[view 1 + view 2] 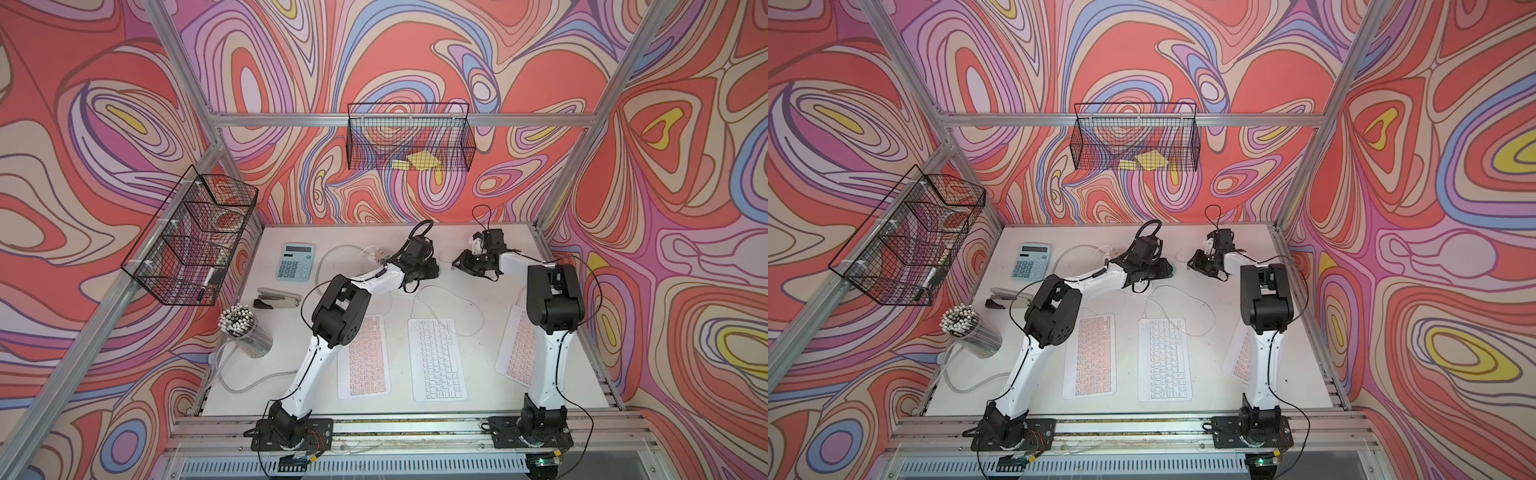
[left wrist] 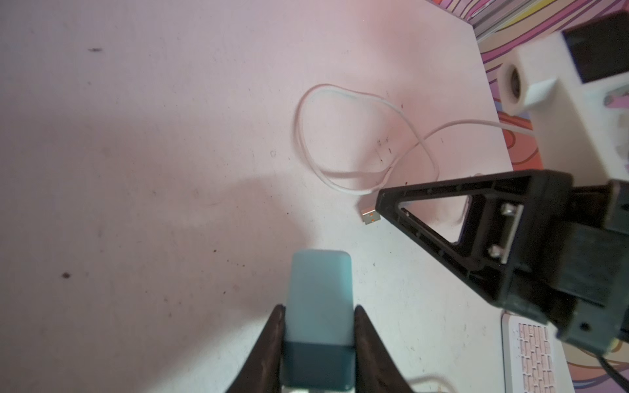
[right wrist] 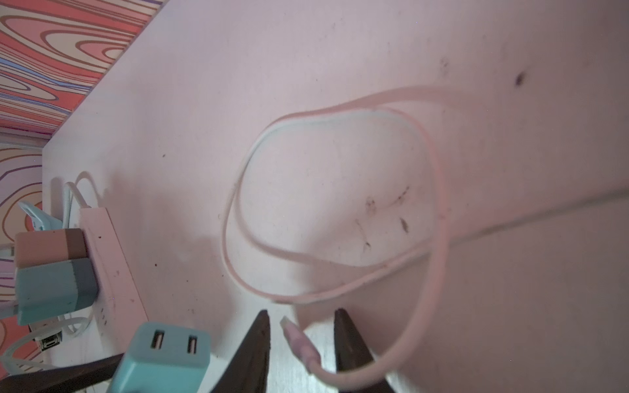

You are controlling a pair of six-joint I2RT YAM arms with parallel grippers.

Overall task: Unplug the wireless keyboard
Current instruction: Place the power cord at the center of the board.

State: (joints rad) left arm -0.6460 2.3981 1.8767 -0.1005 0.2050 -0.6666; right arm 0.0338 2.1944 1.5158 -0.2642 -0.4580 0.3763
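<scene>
Three small keyboards lie on the white table in both top views: a pink one [image 1: 363, 357], a white one [image 1: 436, 359] and a pink one [image 1: 517, 345] partly under my right arm. My left gripper [image 2: 318, 308] is shut on a teal charger block [image 2: 318, 289], whose two USB ports [image 3: 173, 340] are empty. My right gripper [image 3: 302, 311] is open, with a loose USB plug [image 3: 301, 340] lying between its fingers and touching neither. Its pale cable [image 3: 340, 112] loops over the table, and I cannot trace it to a keyboard. The two grippers [image 1: 434, 268] [image 1: 457, 264] sit close together at the back.
A white power strip [image 3: 112, 272] carries another teal charger [image 3: 54, 292] and a pink one [image 3: 51, 246]. A calculator [image 1: 295, 262], a stapler [image 1: 276, 298] and a pen cup [image 1: 245, 332] stand at the left. Wire baskets [image 1: 191, 237] [image 1: 409, 139] hang on the walls.
</scene>
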